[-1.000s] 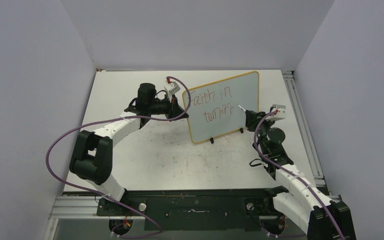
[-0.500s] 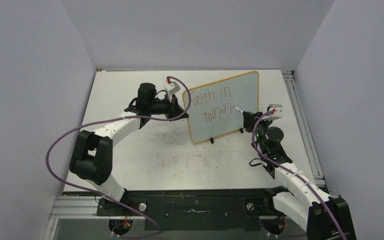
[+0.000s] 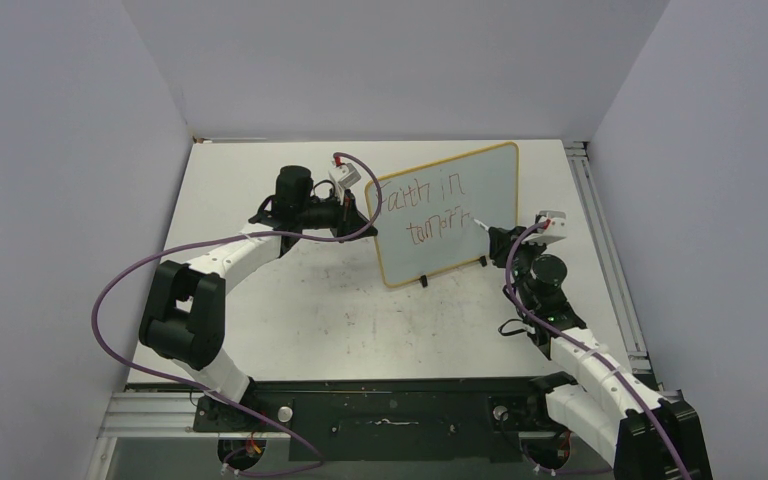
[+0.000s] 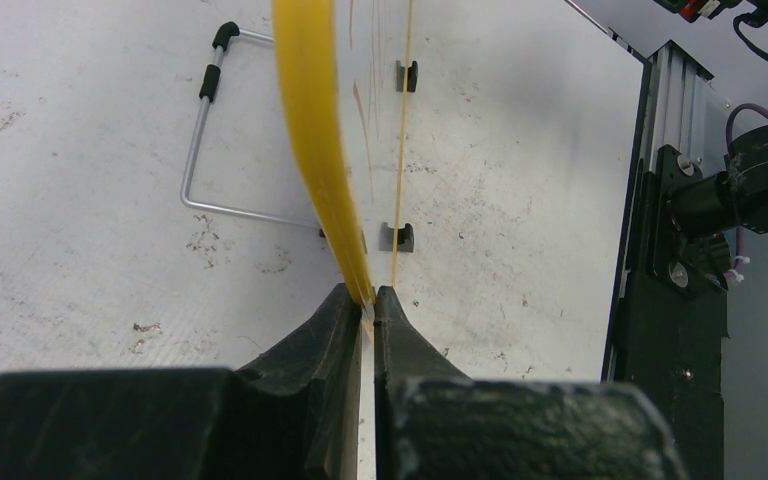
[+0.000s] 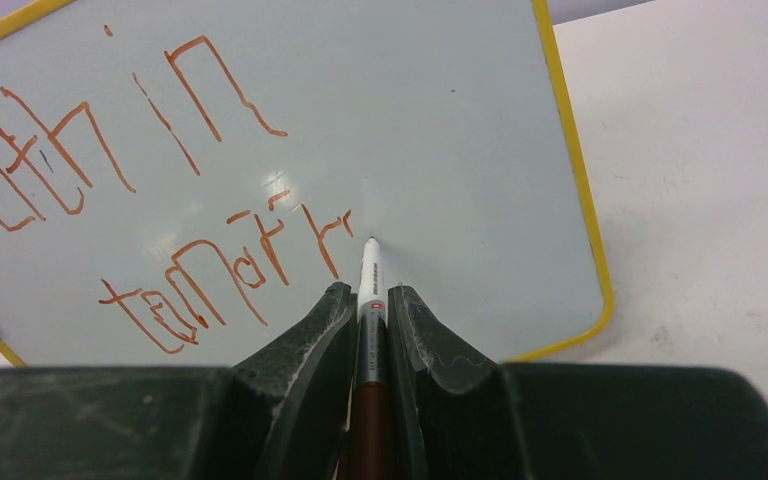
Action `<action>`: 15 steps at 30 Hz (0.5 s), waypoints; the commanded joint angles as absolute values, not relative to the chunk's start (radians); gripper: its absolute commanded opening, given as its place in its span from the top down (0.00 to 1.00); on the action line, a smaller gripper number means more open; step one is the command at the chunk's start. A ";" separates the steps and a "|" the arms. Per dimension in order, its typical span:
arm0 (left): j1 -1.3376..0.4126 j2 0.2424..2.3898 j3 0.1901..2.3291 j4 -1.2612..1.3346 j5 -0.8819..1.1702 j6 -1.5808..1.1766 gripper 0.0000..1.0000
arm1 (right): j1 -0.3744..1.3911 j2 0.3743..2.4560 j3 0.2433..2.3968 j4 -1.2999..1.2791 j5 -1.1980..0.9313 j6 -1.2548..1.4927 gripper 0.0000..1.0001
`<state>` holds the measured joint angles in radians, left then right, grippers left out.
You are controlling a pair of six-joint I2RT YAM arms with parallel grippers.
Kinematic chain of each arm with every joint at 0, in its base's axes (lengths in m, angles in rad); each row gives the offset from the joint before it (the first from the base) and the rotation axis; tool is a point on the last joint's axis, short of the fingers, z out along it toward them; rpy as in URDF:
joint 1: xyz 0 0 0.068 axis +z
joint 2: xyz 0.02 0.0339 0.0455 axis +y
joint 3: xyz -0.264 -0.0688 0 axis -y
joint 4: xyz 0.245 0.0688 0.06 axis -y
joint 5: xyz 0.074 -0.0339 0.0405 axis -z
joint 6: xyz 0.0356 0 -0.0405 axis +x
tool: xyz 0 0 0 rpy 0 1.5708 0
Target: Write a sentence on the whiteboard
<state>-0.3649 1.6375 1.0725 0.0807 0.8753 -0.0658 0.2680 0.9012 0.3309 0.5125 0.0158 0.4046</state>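
The whiteboard (image 3: pixel 485 185) stands tilted on the table, yellow-framed, on two black feet. The sentence (image 3: pixel 423 210) runs in reddish-brown letters over two lines, reading roughly "Faith in" and "tomorr" (image 5: pixel 230 270). My left gripper (image 3: pixel 365 215) is shut on the board's left edge; the left wrist view shows the yellow frame (image 4: pixel 312 130) pinched between the jaws of the left gripper (image 4: pixel 368 300). My right gripper (image 5: pixel 371 295) is shut on a brown-and-white marker (image 5: pixel 370 275). Its tip sits at the board face (image 5: pixel 460 140), just right of the last letter, touching or nearly so.
A bent wire stand (image 4: pixel 195 150) with black sleeves lies behind the board. An aluminium rail (image 3: pixel 600 230) runs along the table's right side. Grey walls enclose the table on three sides. Purple cables loop from both arms.
My right gripper has shifted slightly down, keeping the marker tip beside the last letter of the second line. The left arm and the board have stayed still.
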 commanded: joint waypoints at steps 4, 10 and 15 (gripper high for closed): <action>-0.374 1.641 1.100 0.052 0.894 -0.051 1.00 | 0.263 0.914 0.359 0.585 0.054 0.397 0.95; -0.374 1.641 1.101 0.052 0.895 -0.051 1.00 | 0.263 0.937 0.378 0.624 0.034 0.392 0.95; -0.374 1.641 1.100 0.051 0.896 -0.051 1.00 | 0.264 0.940 0.383 0.642 0.022 0.392 0.95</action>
<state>-0.3656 1.6375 1.0725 0.0803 0.8764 -0.0658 0.2680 0.9344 0.3367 0.5484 0.0372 0.4015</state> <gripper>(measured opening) 0.037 0.158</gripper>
